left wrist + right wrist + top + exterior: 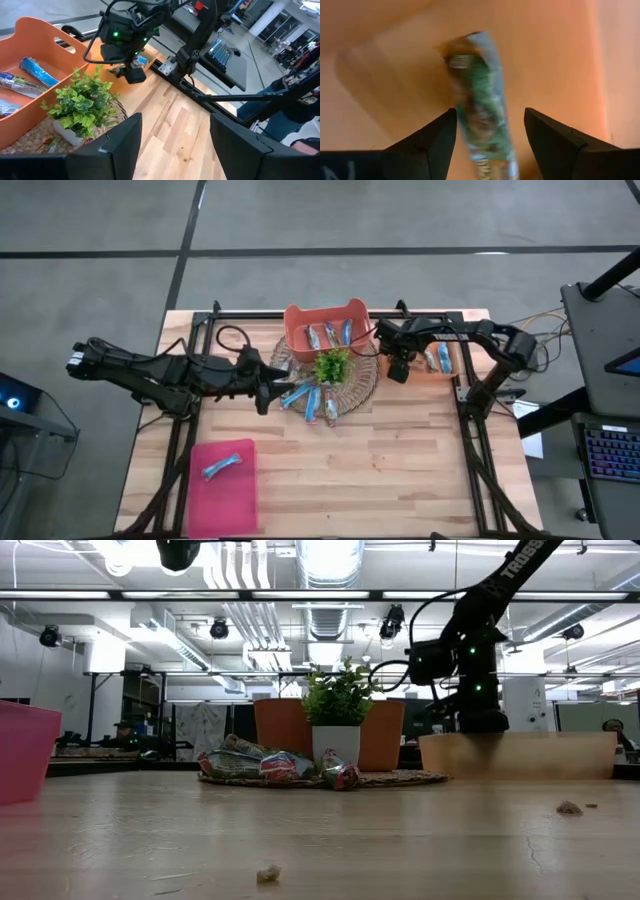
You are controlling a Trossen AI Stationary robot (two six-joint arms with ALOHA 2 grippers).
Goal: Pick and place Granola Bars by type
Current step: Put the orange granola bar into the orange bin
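My right gripper [398,368] hangs over the left end of the flat orange tray [452,370], fingers open. In its wrist view a green-brown wrapped bar [482,107] shows blurred between the spread fingers [490,130], against the tray's orange floor; neither finger closes on it. More bars [436,358] lie in that tray. My left gripper [265,395] is open [175,145], beside the woven mat's left edge, next to the heap of blue and tan bars [315,400] [260,765]. Blue bars [330,335] [37,70] lie in the orange basket [300,318].
A small potted plant [332,365] [338,700] stands in the middle of the mat, between the two grippers. A pink tray [222,505] with one blue bar [222,465] sits at the near left. Bare wood lies near and right of the mat. Crumbs [268,873] dot the near table.
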